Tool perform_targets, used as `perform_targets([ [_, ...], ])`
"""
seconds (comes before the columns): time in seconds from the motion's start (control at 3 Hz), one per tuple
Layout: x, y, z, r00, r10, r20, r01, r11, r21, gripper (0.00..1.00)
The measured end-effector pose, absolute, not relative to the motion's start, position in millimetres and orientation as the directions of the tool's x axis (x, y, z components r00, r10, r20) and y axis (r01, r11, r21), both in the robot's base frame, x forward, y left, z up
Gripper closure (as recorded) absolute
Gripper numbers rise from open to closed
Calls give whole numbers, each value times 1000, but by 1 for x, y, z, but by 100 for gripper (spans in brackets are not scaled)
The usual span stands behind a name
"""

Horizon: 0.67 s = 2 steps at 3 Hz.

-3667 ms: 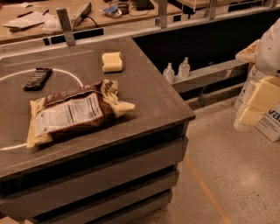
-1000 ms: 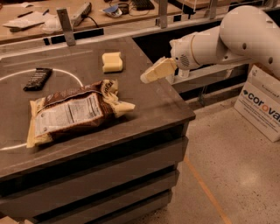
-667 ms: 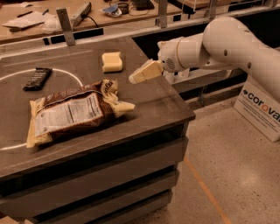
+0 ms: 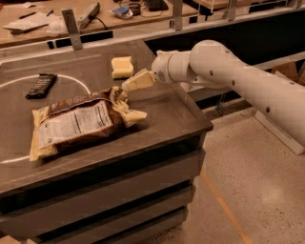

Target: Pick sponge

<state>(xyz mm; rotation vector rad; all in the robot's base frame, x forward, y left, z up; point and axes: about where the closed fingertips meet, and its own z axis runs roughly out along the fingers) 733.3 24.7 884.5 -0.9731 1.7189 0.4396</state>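
The sponge (image 4: 122, 66) is a small pale yellow foam block lying on the grey table top (image 4: 171, 114), toward the back. My gripper (image 4: 135, 82) reaches in from the right on a white arm (image 4: 228, 81). Its cream wedge-shaped finger pads hover just in front of and slightly right of the sponge, apart from it, above the upper right corner of the brown-and-cream snack bag (image 4: 78, 124).
A dark candy bar (image 4: 41, 86) lies at the back left inside a white circle line. A bench with clutter (image 4: 90, 12) stands behind the table. The table's right edge drops to the speckled floor (image 4: 257, 190).
The arm has swung in from the far right and moved left across the table, bringing the gripper from beyond the table's edge to just beside the sponge.
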Motion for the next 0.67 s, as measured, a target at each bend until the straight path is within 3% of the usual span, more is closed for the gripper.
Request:
perform_targets([
  [0.67,787,76,869,-129,-307,-943,-729,674,-120,0],
])
